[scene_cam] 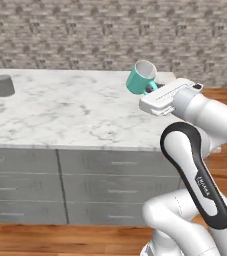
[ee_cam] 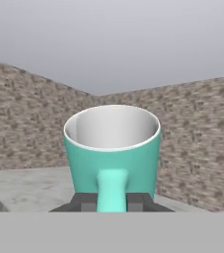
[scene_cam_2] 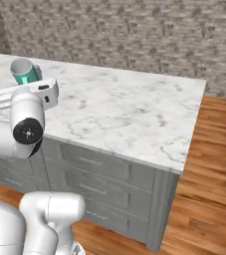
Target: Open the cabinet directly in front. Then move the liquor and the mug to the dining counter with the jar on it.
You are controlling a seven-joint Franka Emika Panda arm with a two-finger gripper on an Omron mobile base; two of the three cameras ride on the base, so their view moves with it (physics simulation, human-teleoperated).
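The teal mug [scene_cam: 141,78] with a white inside hangs tilted above the right part of the dining counter [scene_cam: 75,115], clear of the marble. My gripper [ee_cam: 112,201] is shut on the mug's loop handle, a dark finger on each side of it, and the mug [ee_cam: 112,148] stands upright over the fingers in the hand view. In the right base view the mug [scene_cam_2: 25,71] pokes up behind my white hand over the counter [scene_cam_2: 129,112]. The squat grey jar [scene_cam: 4,85] stands on the far left of the same top. The cabinet and the liquor are out of view.
Grey drawers [scene_cam: 110,190] with bar handles line the counter's near side. A brick wall [scene_cam: 110,35] runs behind the counter. Wooden floor [scene_cam_2: 209,164] lies past the counter's right corner [scene_cam_2: 176,167].
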